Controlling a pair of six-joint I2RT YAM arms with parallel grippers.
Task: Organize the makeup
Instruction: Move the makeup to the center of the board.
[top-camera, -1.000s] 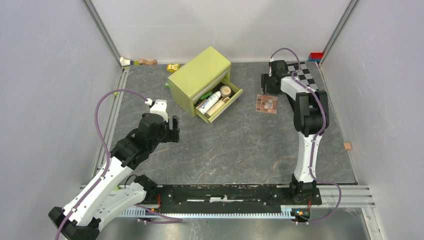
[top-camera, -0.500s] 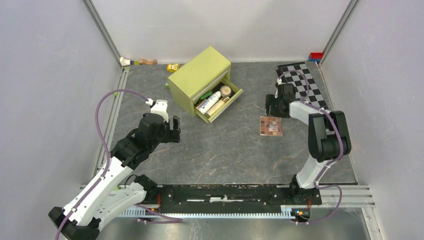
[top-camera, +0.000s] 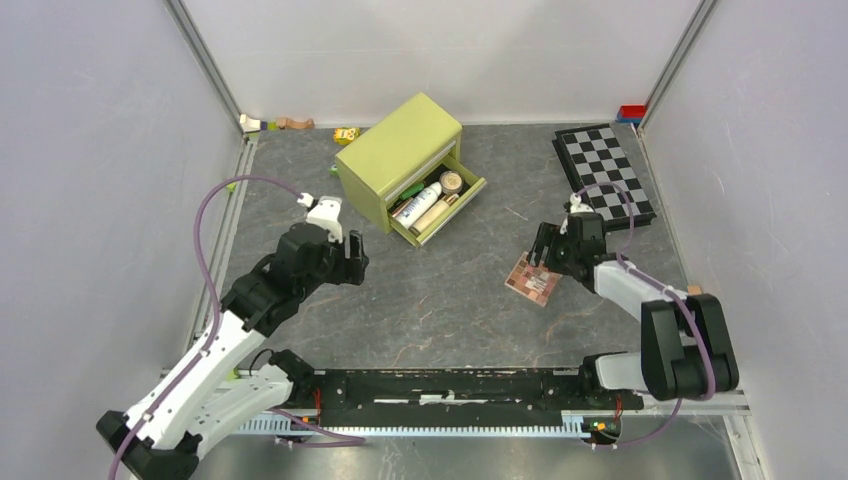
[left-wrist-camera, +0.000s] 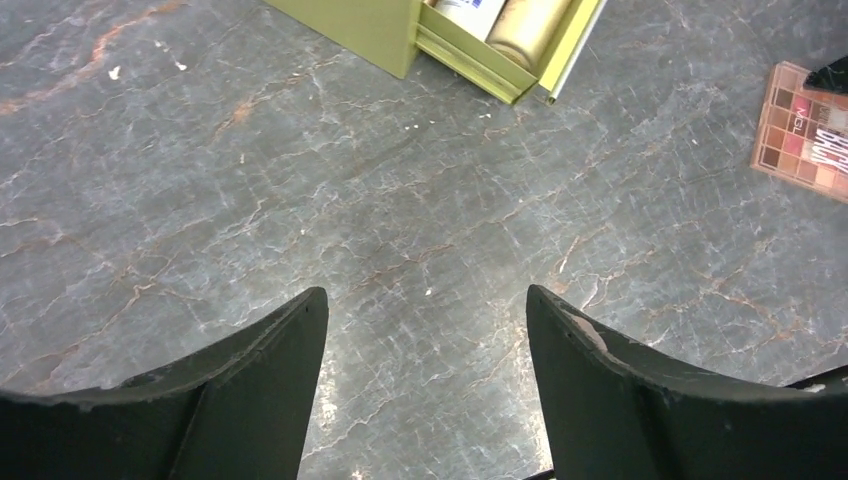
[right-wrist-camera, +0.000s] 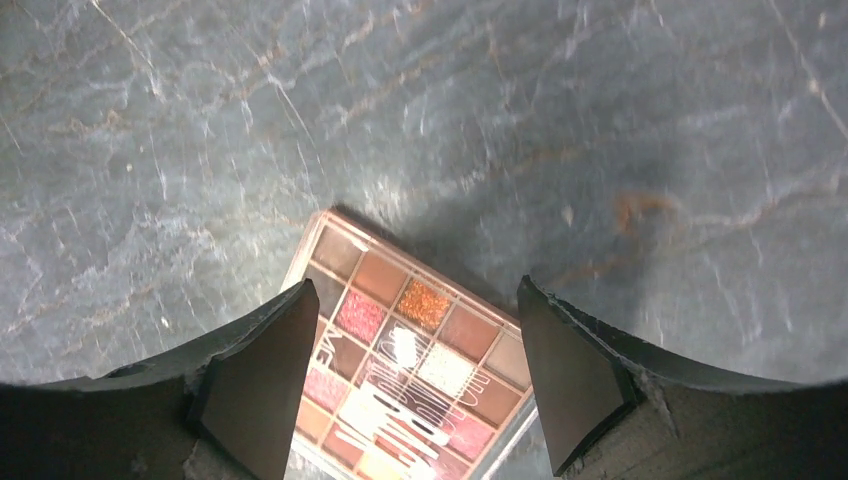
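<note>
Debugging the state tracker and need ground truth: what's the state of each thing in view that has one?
left gripper: open, empty, over the table.
right gripper: shut on the eyeshadow palette.
eyeshadow palette: face up, clamped at its edges, seemingly off the table judging by its shadow.
green chest: upright, drawer pulled out.
drawer: open, cosmetics lying inside.
chequered board: lying flat, untouched.

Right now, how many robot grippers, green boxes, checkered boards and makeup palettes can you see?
grippers: 2, the left gripper and the right gripper
green box: 1
checkered board: 1
palette: 1
Total: 5
</note>
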